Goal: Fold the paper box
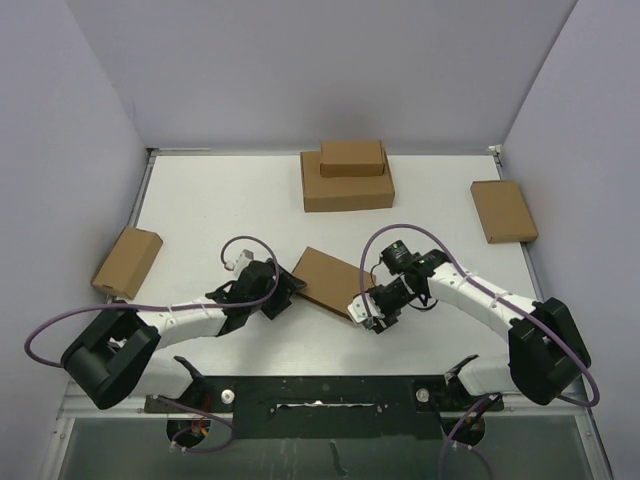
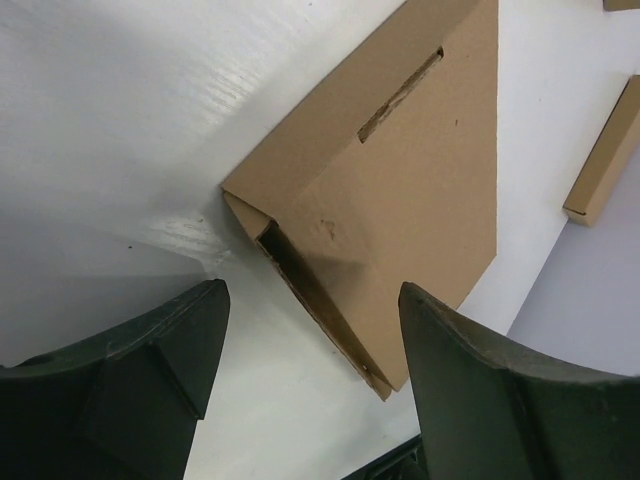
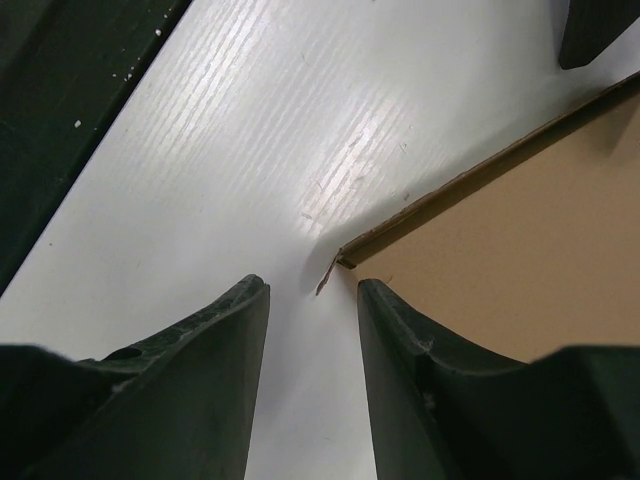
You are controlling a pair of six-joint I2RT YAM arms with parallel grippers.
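Paper box [image 1: 325,282] mid-table, stacked boxes [image 1: 347,178] well behind, gap between

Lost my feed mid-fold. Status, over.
Left end effector open at left corner of paper box. Right end effector open at its right corner. Box lies on table, ungripped. Nothing in the way.

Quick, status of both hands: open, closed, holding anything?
Left hand: open, holding nothing; the paper box corner sits just ahead, ungripped.
Right hand: open, holding nothing.

No legible text, label, brand, number or sign in any view. Paper box [image 1: 325,280]: plain brown cardboard, unprinted on the faces that show.
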